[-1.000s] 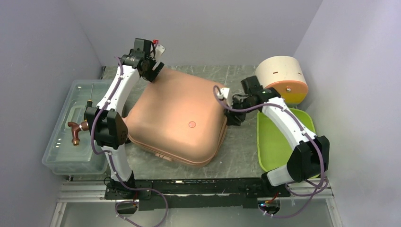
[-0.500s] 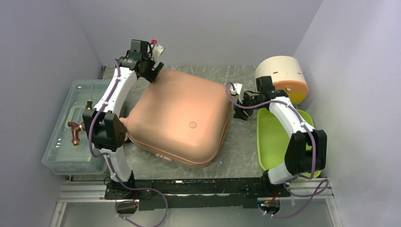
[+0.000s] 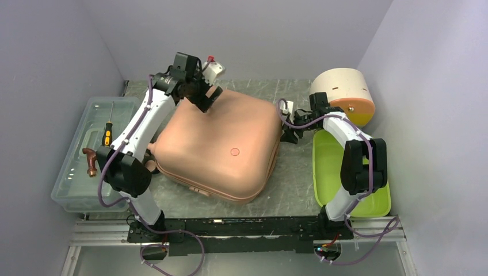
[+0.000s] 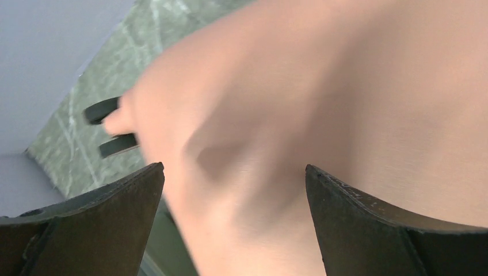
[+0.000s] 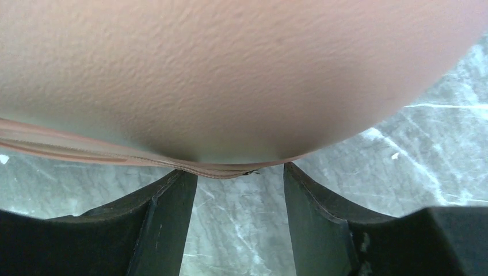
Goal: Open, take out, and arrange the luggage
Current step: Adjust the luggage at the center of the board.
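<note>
We are holding the left gripper point(image 4: 233, 168) spread wide over the luggage point(image 3: 221, 144), at its far left corner. The left wrist view is blurring here: two dark stubs point(image 4: 112, 127) beside that corner are too smeared to name. The right gripper point(image 5: 237, 172) is standing with jaws parted, nothing pinched between them, low at the luggage's right side. The seam point(image 5: 86, 150) is dipping down to the fingertips, and we cannot tell whether they are touching it. The luggage is lying flat and shut, askew, in the middle of the table point(image 3: 293, 178), its inside hidden. By the left edge a bin point(image 3: 69, 184) is holding a screwdriver point(image 3: 107, 134) and a copper fitting point(image 3: 91, 163). By the right edge a tray point(image 3: 326, 169) is lying partly under the right arm point(image 3: 359, 155), and a drum point(image 3: 339, 86) is sitting at the far right corner.
</note>
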### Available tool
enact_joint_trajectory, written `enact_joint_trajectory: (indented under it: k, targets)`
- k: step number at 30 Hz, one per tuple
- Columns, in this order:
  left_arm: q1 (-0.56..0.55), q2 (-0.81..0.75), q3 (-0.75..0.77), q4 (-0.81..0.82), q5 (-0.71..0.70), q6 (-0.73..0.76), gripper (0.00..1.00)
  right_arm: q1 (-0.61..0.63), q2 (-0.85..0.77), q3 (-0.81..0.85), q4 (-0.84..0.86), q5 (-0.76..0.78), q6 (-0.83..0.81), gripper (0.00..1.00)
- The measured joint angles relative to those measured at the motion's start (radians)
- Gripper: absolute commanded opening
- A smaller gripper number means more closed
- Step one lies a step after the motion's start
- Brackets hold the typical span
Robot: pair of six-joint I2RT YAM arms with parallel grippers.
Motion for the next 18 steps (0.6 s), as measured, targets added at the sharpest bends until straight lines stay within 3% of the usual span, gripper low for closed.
enact_joint_trajectory:
  k: [5,9,13,18]
  targets:
    - [-0.043,-0.086,-0.082,-0.038,0.054,0.008,1.0,0.015,-0.014,-0.01,0.075,0.014,0.114,0.58]
    - [-0.031,-0.197,-0.186,-0.079,0.073,0.043,0.99,0.066,-0.05,-0.027,0.105,0.117,0.187,0.57]
    - [-0.033,-0.264,-0.22,-0.121,0.118,0.076,0.99,0.115,-0.075,-0.026,0.106,0.231,0.247,0.57]
    - [-0.045,-0.332,-0.243,-0.187,0.206,0.112,0.99,0.135,-0.08,-0.023,0.107,0.268,0.297,0.56]
